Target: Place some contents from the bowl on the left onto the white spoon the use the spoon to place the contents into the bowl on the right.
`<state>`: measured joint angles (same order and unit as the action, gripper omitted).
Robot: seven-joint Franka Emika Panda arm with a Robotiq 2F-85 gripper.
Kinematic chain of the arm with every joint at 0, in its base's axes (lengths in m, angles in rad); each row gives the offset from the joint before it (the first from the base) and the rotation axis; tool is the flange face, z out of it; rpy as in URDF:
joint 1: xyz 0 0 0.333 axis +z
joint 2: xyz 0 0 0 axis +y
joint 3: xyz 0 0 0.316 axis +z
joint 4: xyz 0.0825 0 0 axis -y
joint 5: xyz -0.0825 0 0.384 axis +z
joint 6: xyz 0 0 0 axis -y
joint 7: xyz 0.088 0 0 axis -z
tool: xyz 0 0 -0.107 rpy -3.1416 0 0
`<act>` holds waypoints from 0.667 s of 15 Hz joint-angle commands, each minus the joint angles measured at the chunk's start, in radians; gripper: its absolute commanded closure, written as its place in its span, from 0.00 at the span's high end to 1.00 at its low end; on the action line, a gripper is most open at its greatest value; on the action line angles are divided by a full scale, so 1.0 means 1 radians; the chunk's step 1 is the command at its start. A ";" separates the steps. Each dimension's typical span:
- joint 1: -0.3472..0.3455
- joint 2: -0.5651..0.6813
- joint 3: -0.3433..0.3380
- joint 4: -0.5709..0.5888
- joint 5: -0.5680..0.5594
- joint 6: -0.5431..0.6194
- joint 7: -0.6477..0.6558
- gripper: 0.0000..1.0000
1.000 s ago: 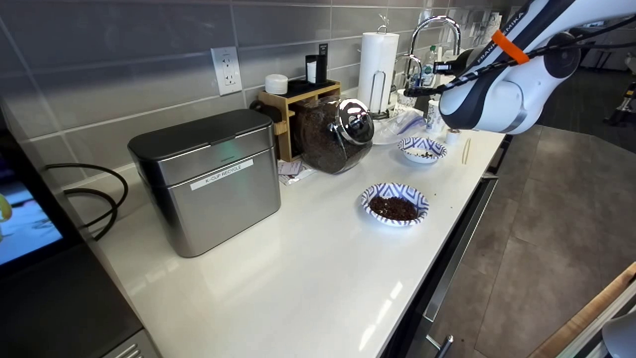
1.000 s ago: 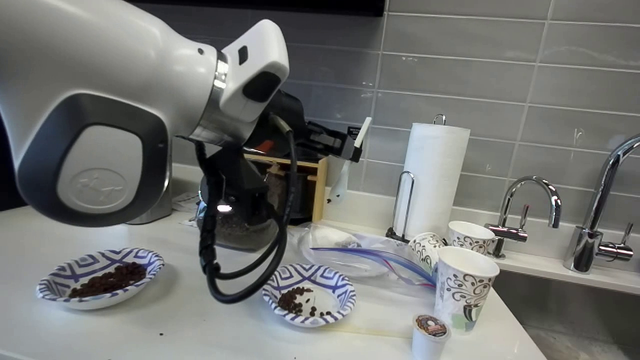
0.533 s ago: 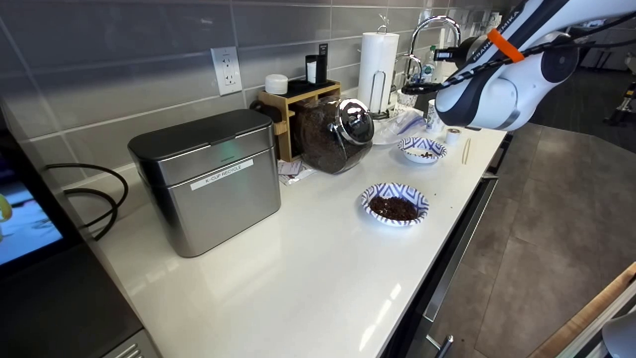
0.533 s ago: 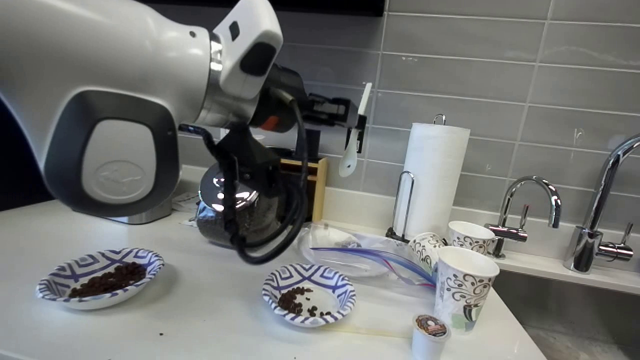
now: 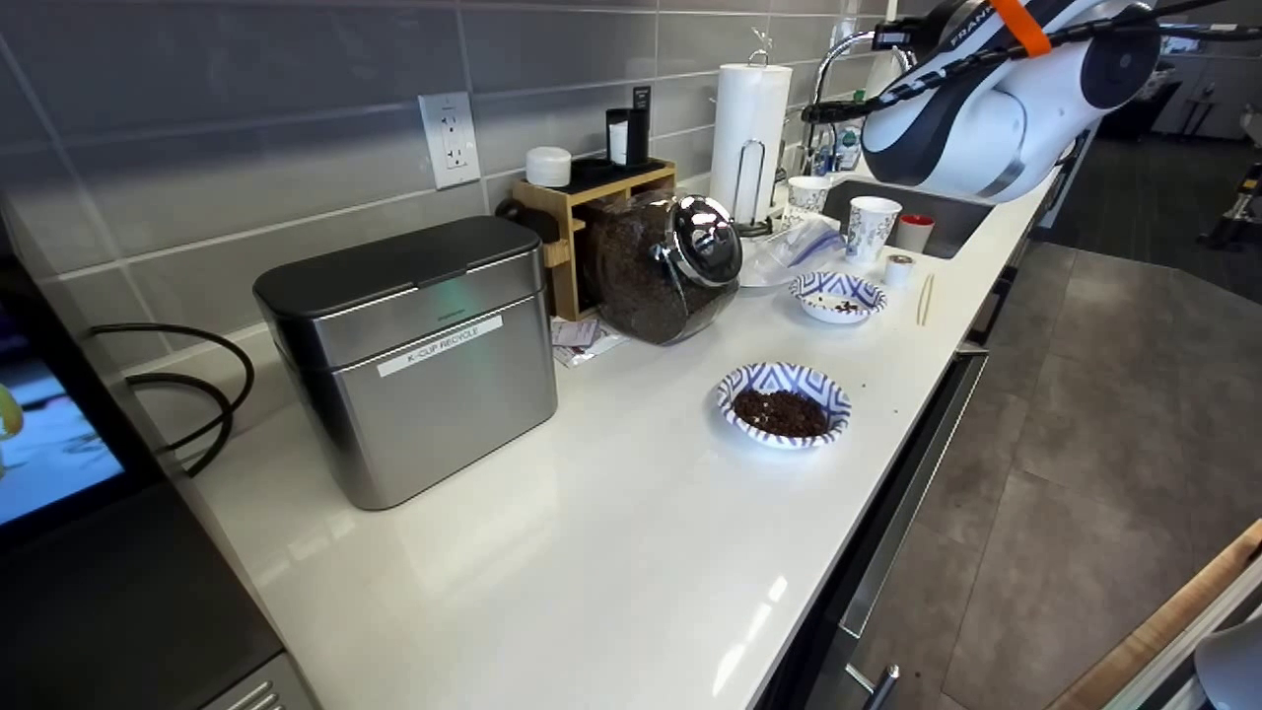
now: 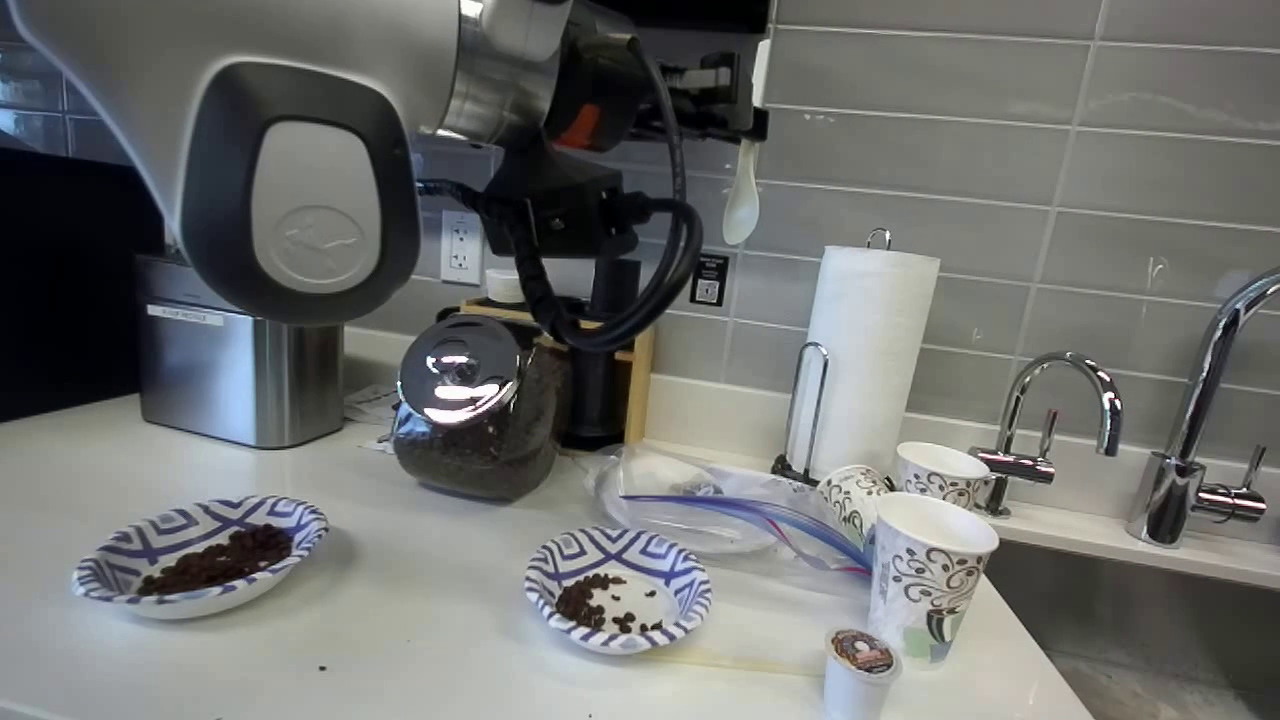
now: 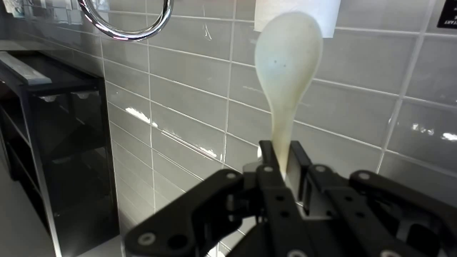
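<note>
1. Wrist view: gripper (image 7: 282,153) was clamped narrow on the white spoon (image 7: 290,53) by the handle; scoop end stuck out ahead.
2. No visible load on the spoon. Just two dark specks (image 7: 275,61) on the scoop; residue or marks, couldn't tell.
3. In an exterior view it hung scoop-down, slightly tilted, in front of the tiled wall (image 6: 920,170), high over the bench (image 6: 430,650) and well apart from both bowls.
4. Left bowl (image 6: 150,545), blue-and-white pattern: held the bigger heap of dark brown bits (image 6: 225,560), coffee beans maybe.
5. Right bowl (image 6: 620,548), similar pattern: smaller pile (image 6: 580,600) to one side, a few loose ones, plenty of bare bottom showing.
6. Stray specks (image 6: 322,668) lay on the bench near the bowls in both exterior views; probably spill.
7. My read on progress: contents were in the right bowl, so at least some transfer looked done. Couldn't confirm the spoon put them there.
8. Left to do: likely just park the spoon, or another scoop if more was wanted. Task gave no amount.
</note>
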<state>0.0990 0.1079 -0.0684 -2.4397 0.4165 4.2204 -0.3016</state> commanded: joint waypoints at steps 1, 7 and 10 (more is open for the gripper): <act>-0.024 -0.010 0.020 -0.011 -0.014 0.000 -0.014 0.03; -0.049 -0.035 0.035 -0.154 -0.102 -0.169 0.133 0.03; -0.072 -0.070 0.030 -0.189 -0.183 -0.332 0.202 0.03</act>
<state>0.0613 0.1030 -0.0451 -2.5699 0.3175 4.0287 -0.1777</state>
